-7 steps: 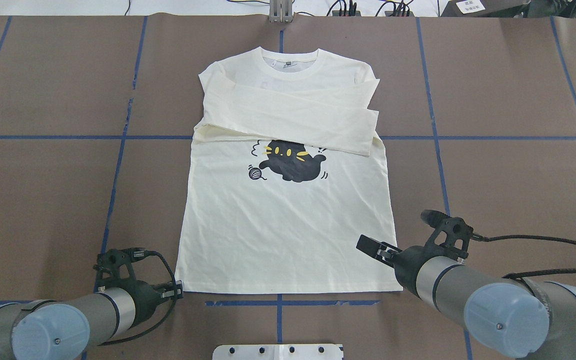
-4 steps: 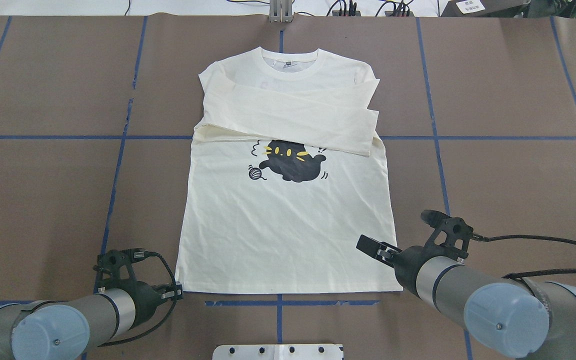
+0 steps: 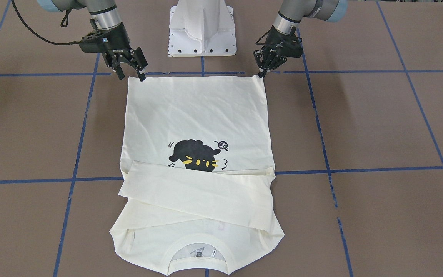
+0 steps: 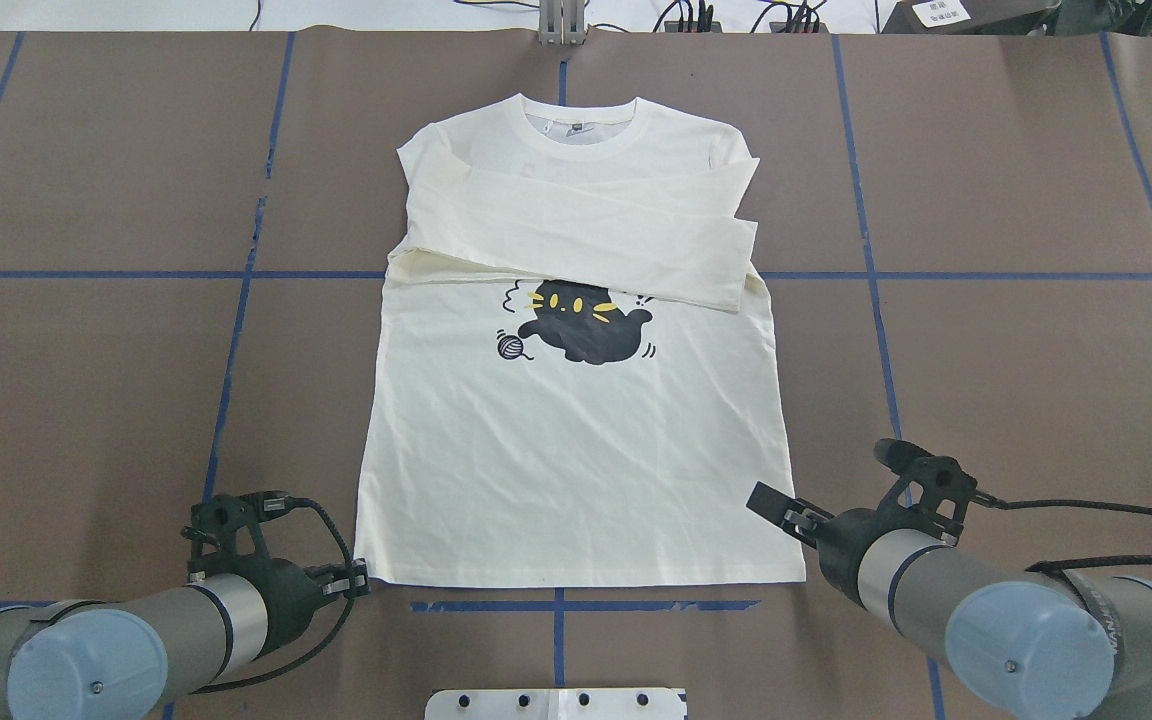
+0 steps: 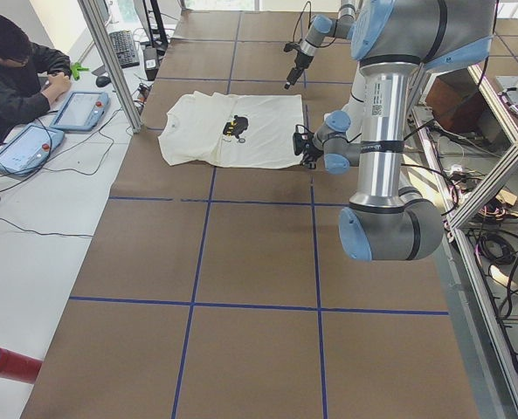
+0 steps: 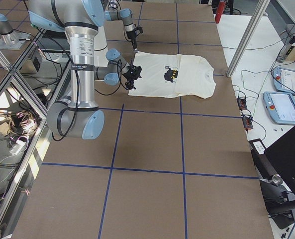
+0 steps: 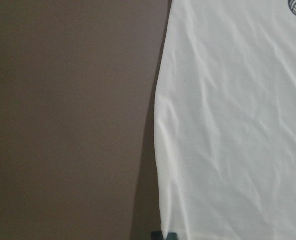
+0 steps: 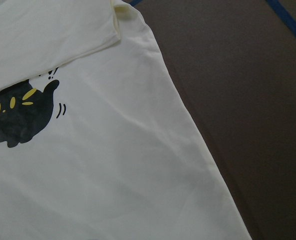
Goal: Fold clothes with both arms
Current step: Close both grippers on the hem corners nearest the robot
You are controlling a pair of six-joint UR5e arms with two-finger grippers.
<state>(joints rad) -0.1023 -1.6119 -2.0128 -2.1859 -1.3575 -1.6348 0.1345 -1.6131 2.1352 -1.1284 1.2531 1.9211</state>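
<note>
**Both grippers at the hem corners of the flat shirt**

At the bottom edge of the overhead view sits the white base plate [image 4: 556, 703]. Just above it, the left gripper [image 4: 358, 580] meets the lower left corner of the shirt [image 4: 576, 470]. Its fingers are nearly together, and I cannot tell if cloth is pinched between them. At lower right, the right gripper [image 3: 131, 77] is at the other hem corner, jaws spread wide and holding nothing. The shirt lies flat at the middle of the brown table [image 4: 86, 380], print side up. Farther up come the black cat print [image 4: 586, 325], then the sleeves [image 4: 596, 225] folded across the chest, then the collar [image 4: 581, 125] near the top.
</note>
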